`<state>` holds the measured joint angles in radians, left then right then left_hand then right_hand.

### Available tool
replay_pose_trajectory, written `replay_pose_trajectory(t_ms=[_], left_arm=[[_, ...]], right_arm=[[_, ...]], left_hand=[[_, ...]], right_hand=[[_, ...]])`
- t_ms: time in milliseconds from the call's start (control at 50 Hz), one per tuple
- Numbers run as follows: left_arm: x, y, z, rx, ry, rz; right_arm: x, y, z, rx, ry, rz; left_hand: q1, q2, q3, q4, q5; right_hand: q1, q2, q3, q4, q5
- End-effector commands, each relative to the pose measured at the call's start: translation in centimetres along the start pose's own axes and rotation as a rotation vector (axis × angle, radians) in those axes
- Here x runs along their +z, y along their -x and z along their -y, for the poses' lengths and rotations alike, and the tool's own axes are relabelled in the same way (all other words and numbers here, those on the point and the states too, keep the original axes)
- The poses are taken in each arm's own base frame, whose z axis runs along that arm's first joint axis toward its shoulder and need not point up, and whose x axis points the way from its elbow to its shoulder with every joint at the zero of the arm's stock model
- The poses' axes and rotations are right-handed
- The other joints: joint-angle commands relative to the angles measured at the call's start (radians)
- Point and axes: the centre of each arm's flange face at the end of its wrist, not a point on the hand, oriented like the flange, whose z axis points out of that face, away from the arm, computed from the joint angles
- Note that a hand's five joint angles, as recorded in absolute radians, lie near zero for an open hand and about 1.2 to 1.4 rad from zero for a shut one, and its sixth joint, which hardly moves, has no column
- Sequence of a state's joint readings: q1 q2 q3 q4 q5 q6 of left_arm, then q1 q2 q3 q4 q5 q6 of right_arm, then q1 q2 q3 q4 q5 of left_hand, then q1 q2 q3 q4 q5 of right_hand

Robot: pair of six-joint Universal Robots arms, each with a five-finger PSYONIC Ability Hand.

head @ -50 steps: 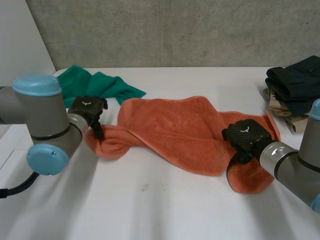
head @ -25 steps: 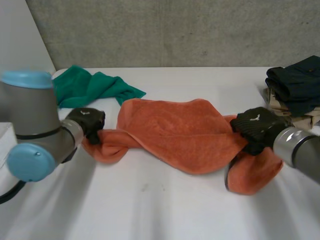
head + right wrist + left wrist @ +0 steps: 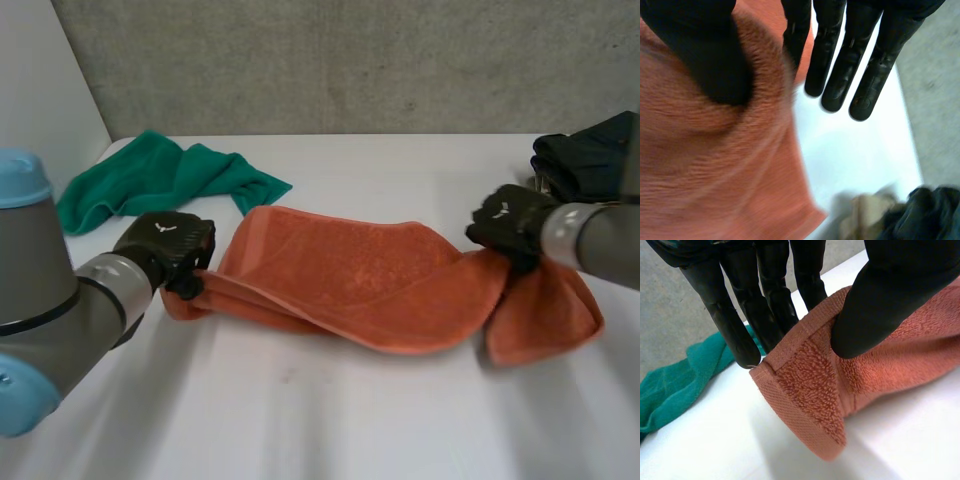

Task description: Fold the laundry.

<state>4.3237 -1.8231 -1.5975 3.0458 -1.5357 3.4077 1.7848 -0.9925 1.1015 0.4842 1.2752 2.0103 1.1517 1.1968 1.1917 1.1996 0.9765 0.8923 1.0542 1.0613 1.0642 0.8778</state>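
An orange towel (image 3: 360,280) hangs stretched between my two hands, its middle sagging to the white table (image 3: 330,420). My left hand (image 3: 160,245) is at the towel's left end. In the left wrist view its thumb (image 3: 880,300) pinches a hemmed corner of the towel (image 3: 810,390) against the fingers. My right hand (image 3: 505,225) holds the towel's right end raised, and a flap hangs below it. In the right wrist view the thumb (image 3: 700,50) presses into the towel (image 3: 715,165) against the nearest finger, while the other fingers (image 3: 840,65) stay straight beside the cloth.
A crumpled green cloth (image 3: 160,180) lies at the back left, just beyond my left hand's fingertips (image 3: 670,385). A pile of dark folded clothes (image 3: 590,160) over a beige piece (image 3: 865,215) sits at the back right, close to my right hand.
My left hand has shut on the towel's left corner. Both hands have moved apart and the right one has risen toward the back right, pulling the bunched towel out long.
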Motion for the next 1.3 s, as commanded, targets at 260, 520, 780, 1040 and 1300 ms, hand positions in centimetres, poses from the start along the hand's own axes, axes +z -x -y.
replay_pose_trajectory(t_ms=[260,520,780,1040,1300], left_arm=[[4.1,0.5,0.2,-0.002,-0.033,0.022],[4.5,0.7,0.4,-0.002,-0.065,0.033],[4.5,0.8,0.5,-0.002,-0.069,0.036],[4.6,0.9,0.5,-0.003,-0.074,0.039],[4.9,1.2,0.6,-0.005,-0.086,0.05]], right_arm=[[-2.6,0.0,1.9,0.473,-0.186,-0.282],[-7.8,7.1,-1.0,0.565,-0.023,-0.046],[-5.4,9.4,-2.4,0.492,-0.109,-0.118],[-0.8,9.9,-4.0,0.445,-0.101,-0.148],[1.5,8.9,-4.3,0.368,-0.144,-0.221]], left_hand=[[0.245,0.199,0.205,0.197,0.245],[0.245,0.199,0.205,0.197,0.245],[0.245,0.199,0.205,0.197,0.245],[0.245,0.199,0.205,0.197,0.245],[0.245,0.199,0.205,0.197,0.245]], right_hand=[[-0.718,-0.88,-0.887,-0.89,-0.878],[-0.235,-0.397,-0.404,-0.407,-0.395],[-0.279,-0.441,-0.448,-0.451,-0.439],[-0.223,-0.385,-0.392,-0.395,-0.383],[0.064,-0.098,-0.105,-0.107,-0.096]])
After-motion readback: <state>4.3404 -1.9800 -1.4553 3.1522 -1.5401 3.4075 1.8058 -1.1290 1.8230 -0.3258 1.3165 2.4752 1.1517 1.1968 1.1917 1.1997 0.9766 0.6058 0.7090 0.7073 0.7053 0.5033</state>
